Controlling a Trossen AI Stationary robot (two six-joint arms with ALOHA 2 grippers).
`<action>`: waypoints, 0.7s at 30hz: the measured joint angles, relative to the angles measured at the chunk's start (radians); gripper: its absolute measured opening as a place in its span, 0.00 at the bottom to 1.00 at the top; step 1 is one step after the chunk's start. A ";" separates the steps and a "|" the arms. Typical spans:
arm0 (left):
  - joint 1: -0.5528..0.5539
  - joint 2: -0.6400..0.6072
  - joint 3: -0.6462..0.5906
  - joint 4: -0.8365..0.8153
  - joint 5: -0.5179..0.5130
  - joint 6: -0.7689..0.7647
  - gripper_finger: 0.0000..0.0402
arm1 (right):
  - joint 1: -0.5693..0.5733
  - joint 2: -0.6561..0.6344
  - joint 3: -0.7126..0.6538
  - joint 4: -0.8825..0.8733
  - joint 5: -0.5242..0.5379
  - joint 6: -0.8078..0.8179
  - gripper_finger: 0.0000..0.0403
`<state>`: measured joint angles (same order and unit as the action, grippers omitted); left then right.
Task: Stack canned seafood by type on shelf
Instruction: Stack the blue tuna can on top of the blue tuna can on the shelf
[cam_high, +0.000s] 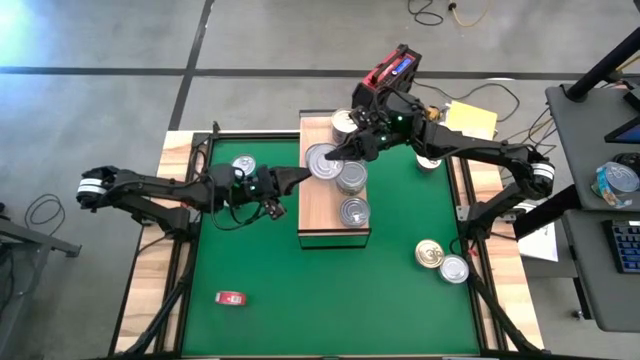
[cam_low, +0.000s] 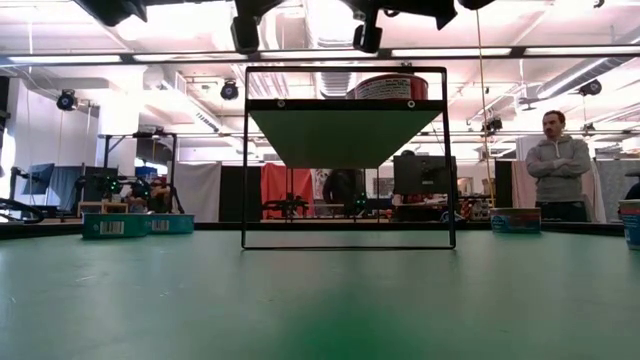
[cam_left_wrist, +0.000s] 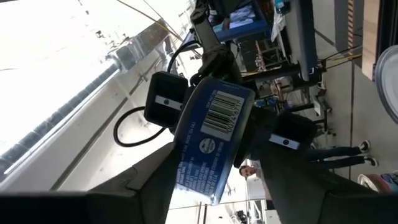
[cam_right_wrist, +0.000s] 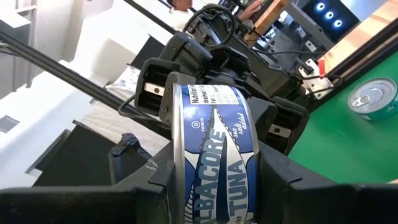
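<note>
Blue-labelled tuna can (cam_right_wrist: 214, 162) sits clamped between my right gripper (cam_high: 330, 157) fingers above the shelf (cam_high: 320, 215); my left gripper (cam_high: 300, 176) also touches it, fingers spread around it.

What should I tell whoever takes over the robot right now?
Right gripper: shut on a tuna can above the shelf.
Left gripper: at the same can from the other side; its grip is unclear.
Done: three cans sit on the shelf.
Left: at least four cans on the green mat, one gold-lidded, to shelve by type.
</note>
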<state>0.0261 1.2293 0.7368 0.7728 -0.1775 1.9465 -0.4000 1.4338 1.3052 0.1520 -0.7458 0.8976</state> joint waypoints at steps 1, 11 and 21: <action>0.000 0.001 0.000 0.006 0.000 0.000 0.55 | 0.000 0.000 0.000 0.001 0.002 0.000 0.31; 0.001 0.003 0.000 0.073 -0.001 0.023 0.69 | 0.001 0.000 0.001 0.005 0.028 -0.012 0.31; 0.004 0.002 0.003 0.083 0.002 0.039 0.69 | 0.001 0.004 -0.001 0.013 0.043 -0.004 0.31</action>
<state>0.0305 1.2316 0.7403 0.8556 -0.1757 1.9858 -0.3992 1.4381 1.3040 0.1654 -0.7025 0.8940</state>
